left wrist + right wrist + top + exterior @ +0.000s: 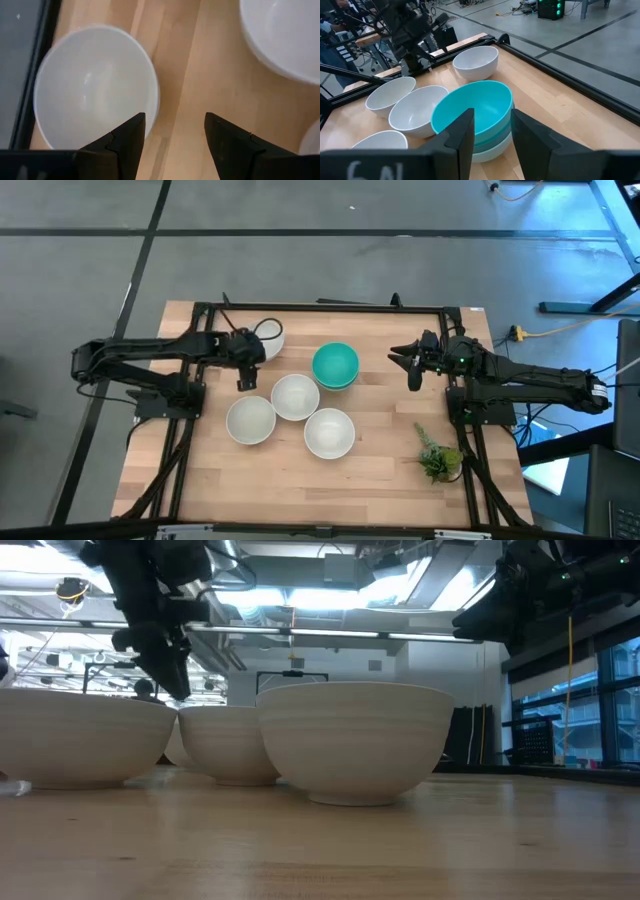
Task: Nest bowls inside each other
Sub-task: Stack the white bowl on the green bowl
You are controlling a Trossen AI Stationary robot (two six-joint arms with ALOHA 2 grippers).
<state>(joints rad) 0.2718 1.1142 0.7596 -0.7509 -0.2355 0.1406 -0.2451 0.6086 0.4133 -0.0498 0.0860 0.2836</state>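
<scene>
White, smooth round bowl [268,336] at upper left of the high view, just beside open, empty left gripper [243,365]. Best lowered straddling the near rim, squarely. Right gripper [410,367] open, empty, waiting beside the turquoise stack [335,365]

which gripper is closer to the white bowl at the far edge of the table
Left. The left gripper hangs open right beside that white bowl, at its rim. The right gripper is open too, well off on the other side of the turquoise stack.
</scene>
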